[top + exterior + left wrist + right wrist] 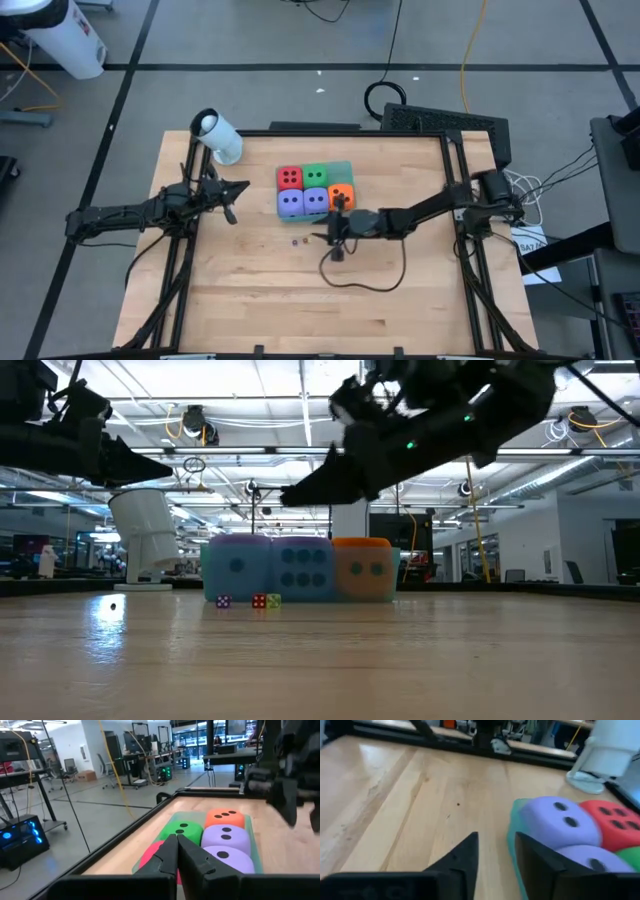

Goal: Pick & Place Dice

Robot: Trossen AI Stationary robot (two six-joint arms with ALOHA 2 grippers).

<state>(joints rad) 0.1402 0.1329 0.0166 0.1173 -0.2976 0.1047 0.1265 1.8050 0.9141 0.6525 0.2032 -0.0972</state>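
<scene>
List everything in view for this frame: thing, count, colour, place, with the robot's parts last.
dice: five; red and green in the far row, two purple-blue and orange in the near row; all on the tray
tray: one, teal, table centre
tiny dice: three, mixed colours, on the table before the tray
white cylinder: one, far left corner
left end effector: shut, empty, left of the tray
right end effector: slightly open, empty, near the orange die
</scene>
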